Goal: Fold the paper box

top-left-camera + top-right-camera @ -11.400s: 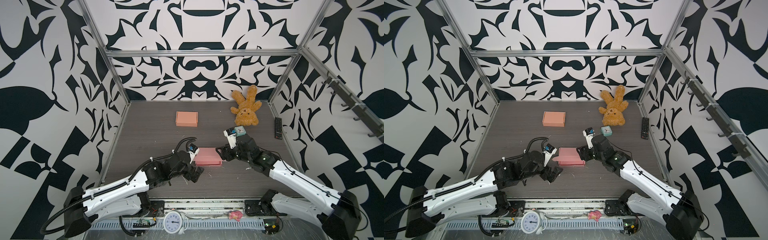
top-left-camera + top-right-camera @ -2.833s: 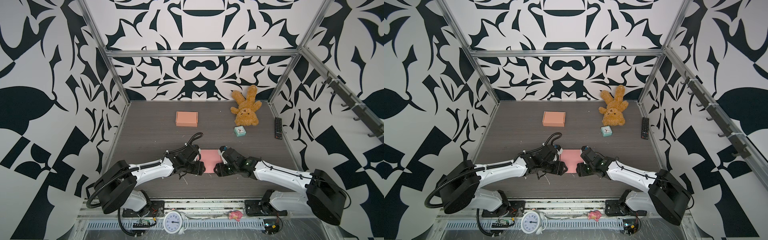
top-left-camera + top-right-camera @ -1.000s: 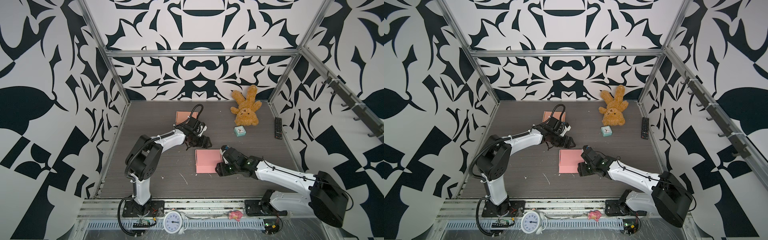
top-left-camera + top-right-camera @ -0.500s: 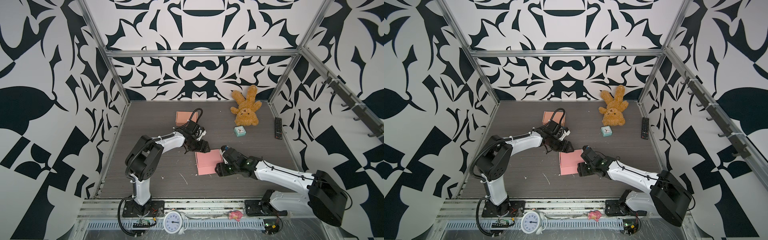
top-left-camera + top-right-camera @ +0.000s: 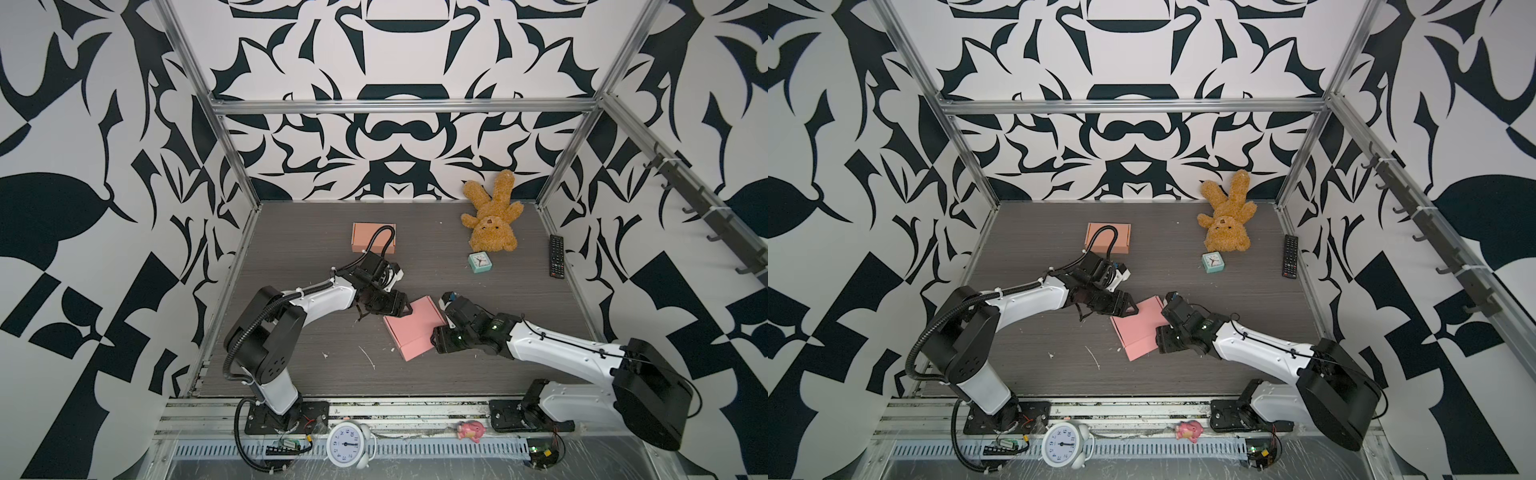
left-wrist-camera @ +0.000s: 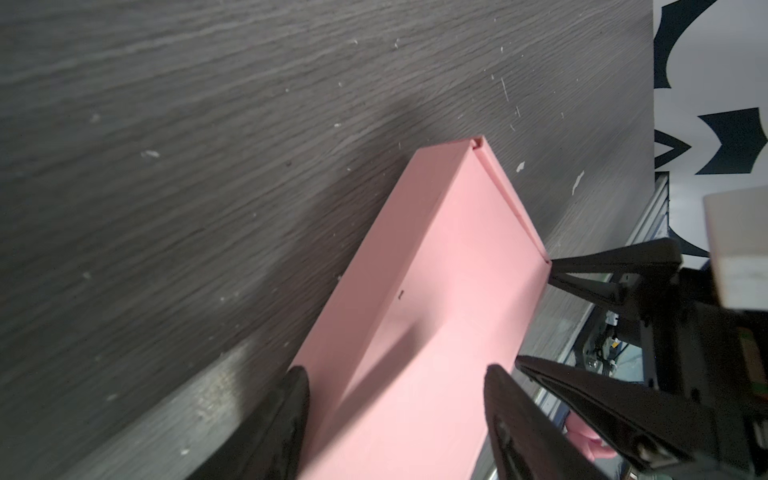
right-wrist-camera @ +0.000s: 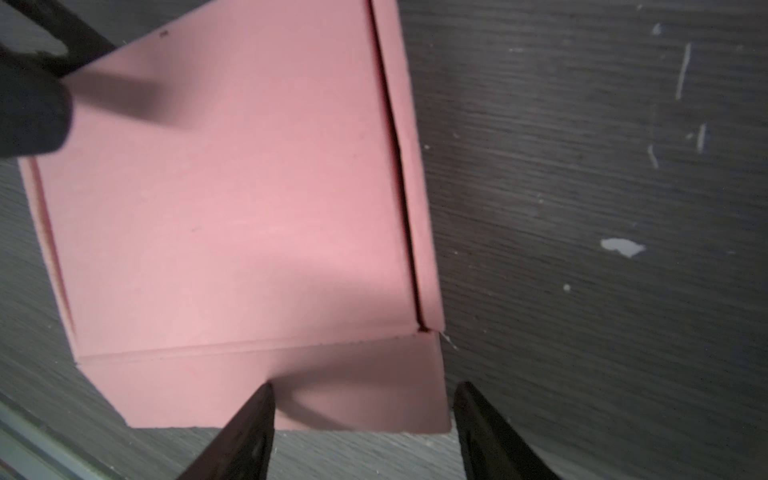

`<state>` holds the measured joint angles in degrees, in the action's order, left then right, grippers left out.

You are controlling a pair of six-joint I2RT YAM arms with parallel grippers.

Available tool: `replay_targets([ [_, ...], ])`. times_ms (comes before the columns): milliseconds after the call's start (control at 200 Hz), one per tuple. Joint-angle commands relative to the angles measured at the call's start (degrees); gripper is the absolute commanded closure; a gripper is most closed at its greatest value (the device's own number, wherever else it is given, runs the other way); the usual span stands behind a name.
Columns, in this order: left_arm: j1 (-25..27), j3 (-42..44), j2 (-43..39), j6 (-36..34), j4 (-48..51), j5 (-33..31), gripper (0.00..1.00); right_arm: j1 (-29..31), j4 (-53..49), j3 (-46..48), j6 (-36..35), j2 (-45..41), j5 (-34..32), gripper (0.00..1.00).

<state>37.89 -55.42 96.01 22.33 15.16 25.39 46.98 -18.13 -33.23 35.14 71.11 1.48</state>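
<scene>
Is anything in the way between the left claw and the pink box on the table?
Nothing visible does. The left claw is right at the pink box, jaws apart at its corner.

Even light, soft shadows on paper box (image 7: 232,187), blurry close-ups

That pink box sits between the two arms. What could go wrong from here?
1. The left tool and right tool both stand open, so the pink box seems loose; a push may slide or spin it.
2. The tools sit close across the small box and might bump.
3. A fingertip could catch the lid seam and pop it open.
</scene>
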Motion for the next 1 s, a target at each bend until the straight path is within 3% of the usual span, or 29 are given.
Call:
replay_targets([
  [0, 0.1, 1.8, -1.9, 1.2, -1.1, 1.4, 0.31, 0.0, 0.8, 0.5, -0.9, 0.7, -1.6, 0.30],
  [455, 1.5, 7.7, -5.6, 3.5, -3.2, 1.4, 0.32, -0.4, 1.5, -1.2, -2.5, 3.8, -2.1, 0.30],
  [995, 2.5, 14.4, -12.5, 6.5, -4.0, 0.4, 0.33, -1.1, 1.5, -9.9, -6.7, 11.4, -1.8, 0.29],
])
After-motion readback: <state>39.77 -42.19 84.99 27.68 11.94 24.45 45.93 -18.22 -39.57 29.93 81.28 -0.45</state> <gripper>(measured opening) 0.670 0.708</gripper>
